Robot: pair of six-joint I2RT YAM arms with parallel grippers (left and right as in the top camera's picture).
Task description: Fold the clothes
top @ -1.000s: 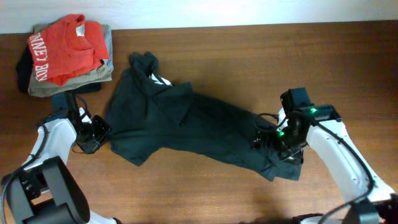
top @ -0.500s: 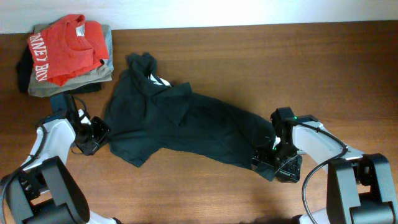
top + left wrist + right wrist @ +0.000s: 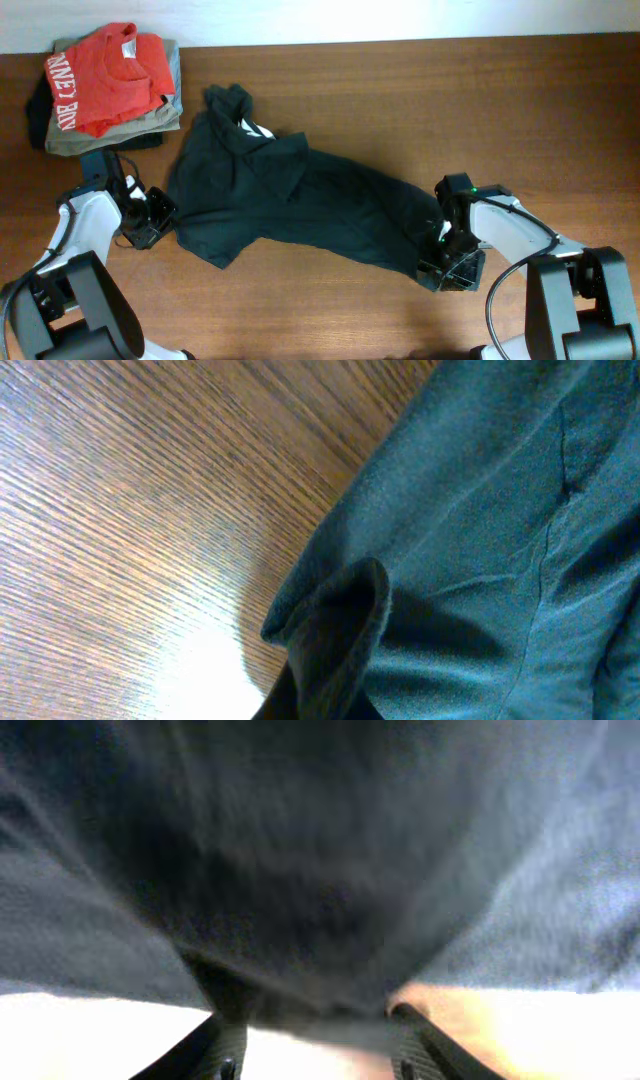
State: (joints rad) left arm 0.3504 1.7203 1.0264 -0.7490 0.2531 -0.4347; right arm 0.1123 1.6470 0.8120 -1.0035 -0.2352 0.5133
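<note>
From above, the black short-sleeved T-shirt of soft fabric lies crumpled, mostly dark side up, across the middle of the brown wooden table. It runs slantwise, with a bunched sleeve at its upper left end and a sliver of white lettering showing just beside that bunch. Just off the shirt's upper left end sits a stack of clothes: a red T-shirt with white lettering on top of a grey folded garment. The left gripper sits at the shirt's left edge, touching or nearly touching the hem. The right gripper is down on the shirt's lower right corner. In the left wrist view the shirt fills the right side over bare wood, and its edge curls up into a raised fold running to the bottom of the frame. The left gripper's jaws are closed. In the right wrist view the shirt fills nearly the whole frame, blurred and close. The right gripper has its two dark fingers spread apart, and a ridge of cloth sags into the gap between them without being pinched.
</note>
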